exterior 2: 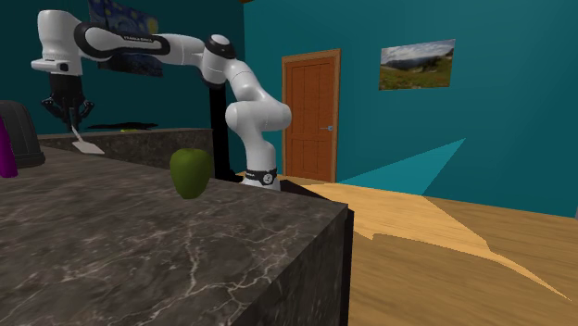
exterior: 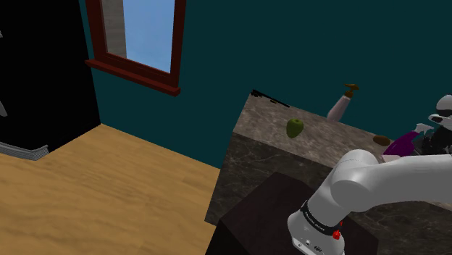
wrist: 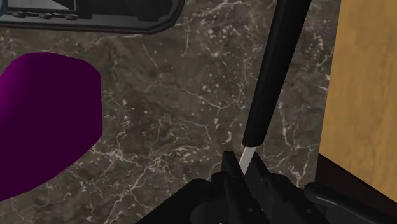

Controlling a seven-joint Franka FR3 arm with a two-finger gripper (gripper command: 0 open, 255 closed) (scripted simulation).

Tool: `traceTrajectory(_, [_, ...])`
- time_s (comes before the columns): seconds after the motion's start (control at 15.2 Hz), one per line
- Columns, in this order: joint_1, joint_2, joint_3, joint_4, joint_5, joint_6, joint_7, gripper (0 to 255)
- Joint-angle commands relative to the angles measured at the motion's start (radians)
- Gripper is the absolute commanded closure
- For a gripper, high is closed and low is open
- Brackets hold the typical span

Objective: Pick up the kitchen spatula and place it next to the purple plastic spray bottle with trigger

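My gripper (wrist: 245,169) clamps the spatula (wrist: 270,70) by what looks like its thin pale neck: light, stiff, apt to swivel. It hangs in the air near the purple bottle (wrist: 44,121).

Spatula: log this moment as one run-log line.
gripper shut on spatula | spatula over dark veined counter | purple spray bottle nearby, not touching | placement not yet done

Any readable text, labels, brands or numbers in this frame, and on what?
None readable.
Dark band on the arm: pale lettering, too small to read.
Dark ring at the arm's base: small marks, too blurred to read.
No label visible on the spatula or the purple bottle.
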Motion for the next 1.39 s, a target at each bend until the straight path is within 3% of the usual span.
traceTrajectory(0.0, [-0.003,-0.008,-0.010,-0.021,-0.011,0.021,0.008,255])
traceTrajectory(1.32, [0.024,-0.086,-0.143,-0.141,-0.128,0.182,0.075,255])
